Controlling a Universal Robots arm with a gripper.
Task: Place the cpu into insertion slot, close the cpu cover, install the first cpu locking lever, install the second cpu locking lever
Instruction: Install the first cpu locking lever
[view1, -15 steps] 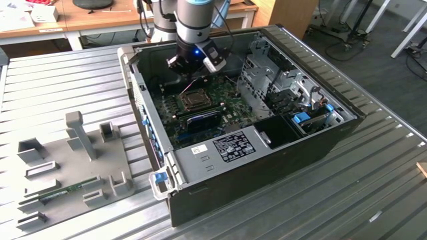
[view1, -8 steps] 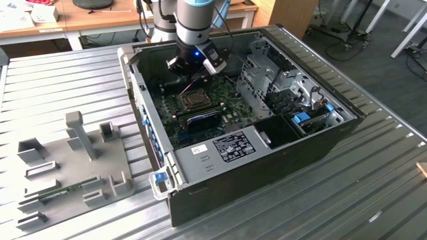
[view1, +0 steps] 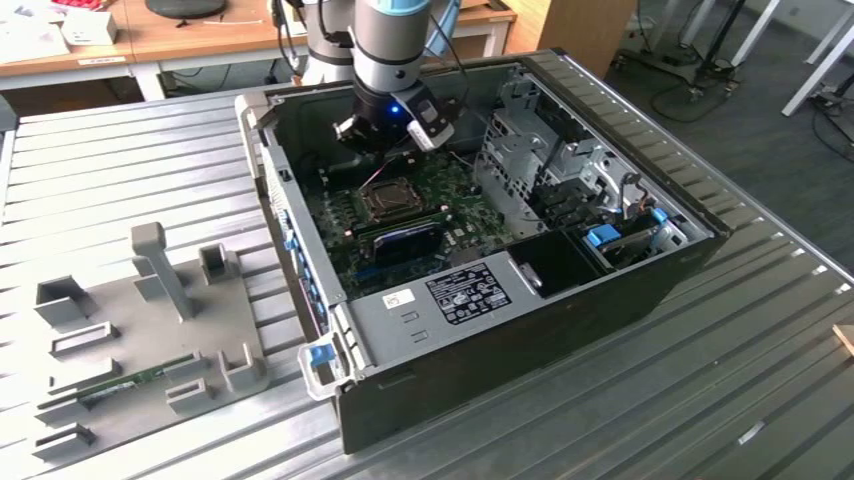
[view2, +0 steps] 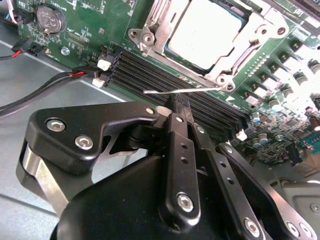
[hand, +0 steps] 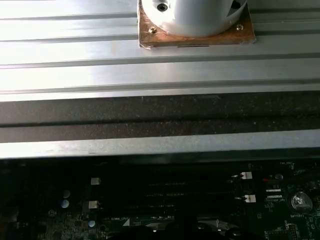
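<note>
— What was the biggest thing around the slot (view1: 395, 197)?
— The slatted table (view1: 747, 330). Next came the open case (view1: 574, 300) lying on it, with the slot near the middle of its floor. A grey tray (view1: 200, 340) of fixtures sat well apart from the slot, towards the exterior view's left.
— And the arm (view1: 390, 50)?
— It reached down into the case. Its gripper (view1: 391, 130) hung near the slot, low over the green board (view1: 461, 205) that carried it.
— Closer in?
— In the second wrist view, the memory slots (view2: 150, 75) ran just beside the slot. The fingers (view2: 176, 125) were drawn together, with their tips over those memory slots.
— Clamped on anything?
— I couldn't tell. The tips were touching, or very nearly touching, a thin wire lever (view2: 195, 89) that stuck out from the slot's corner.
— Where was the cpu (view2: 207, 32)?
— It was seated in the slot, pale top up, and the cover (view2: 250, 45) lay flat around its edges.
— Anything smaller?
— A coin cell (view2: 48, 19), well apart from the slot near the board's edge.
</note>
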